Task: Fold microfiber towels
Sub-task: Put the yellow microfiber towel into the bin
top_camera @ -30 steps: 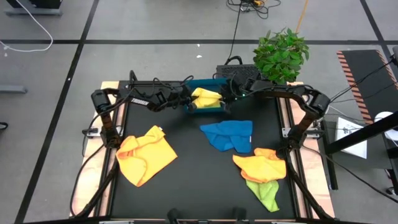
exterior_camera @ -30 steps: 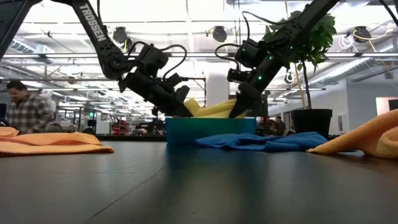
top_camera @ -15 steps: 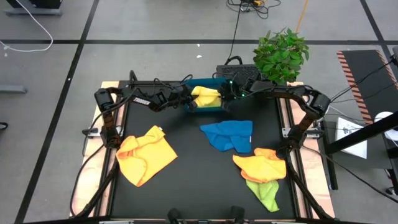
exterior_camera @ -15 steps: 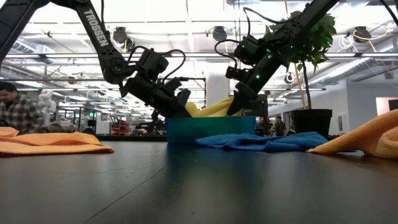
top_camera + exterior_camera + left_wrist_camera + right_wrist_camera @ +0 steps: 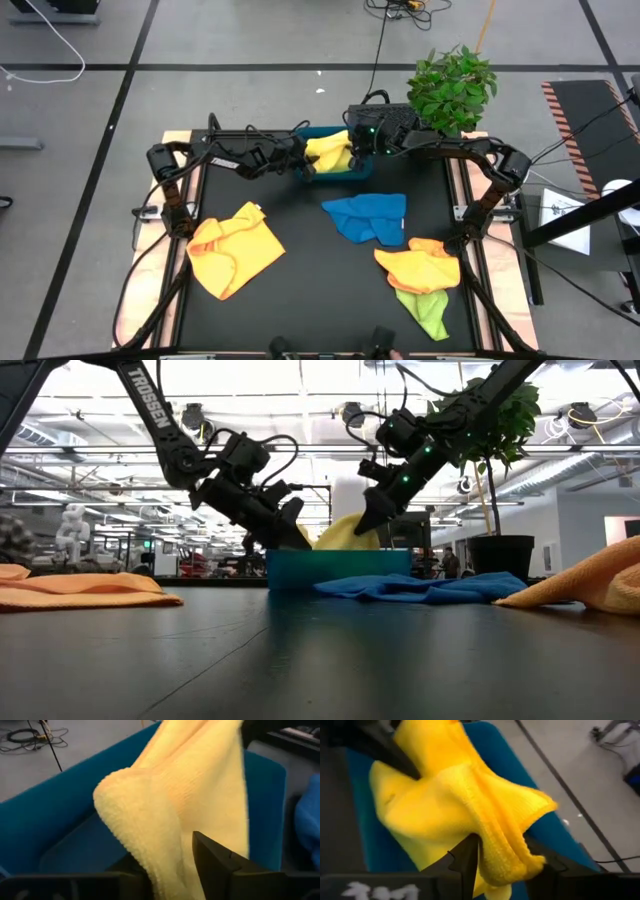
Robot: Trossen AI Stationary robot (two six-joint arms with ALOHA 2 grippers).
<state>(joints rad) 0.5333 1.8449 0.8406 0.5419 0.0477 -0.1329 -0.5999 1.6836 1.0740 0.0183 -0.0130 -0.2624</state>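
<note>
Both sets of jaws meet over the blue tray (image 5: 330, 168) at the worktop's far edge, near its middle.

Right gripper (image 5: 366, 521): your right wrist view shows a fold of the pale yellow towel (image 5: 329, 153) bunched between the two fingers (image 5: 465, 862), so the jaws grip it. In the low view that end of the towel is pulled up to a peak above the tray rim.

Left gripper (image 5: 295, 538): jaws down at the tray's left end. Your left wrist view has yellow pile lying between and against the fingers (image 5: 220, 865), but you cannot tell whether they are clamped on it or slack.

Outward across the black worktop (image 5: 300, 270):
- blue towel (image 5: 368, 217), crumpled, just in front of the tray, right of centre.
- orange-yellow towel (image 5: 234, 248), rumpled, toward the left edge.
- second orange-yellow towel (image 5: 421, 265) toward the right edge, overlapping the lime green towel (image 5: 427, 310) near the front right corner.

Potted plant (image 5: 452, 88) stands beyond the far right corner.
</note>
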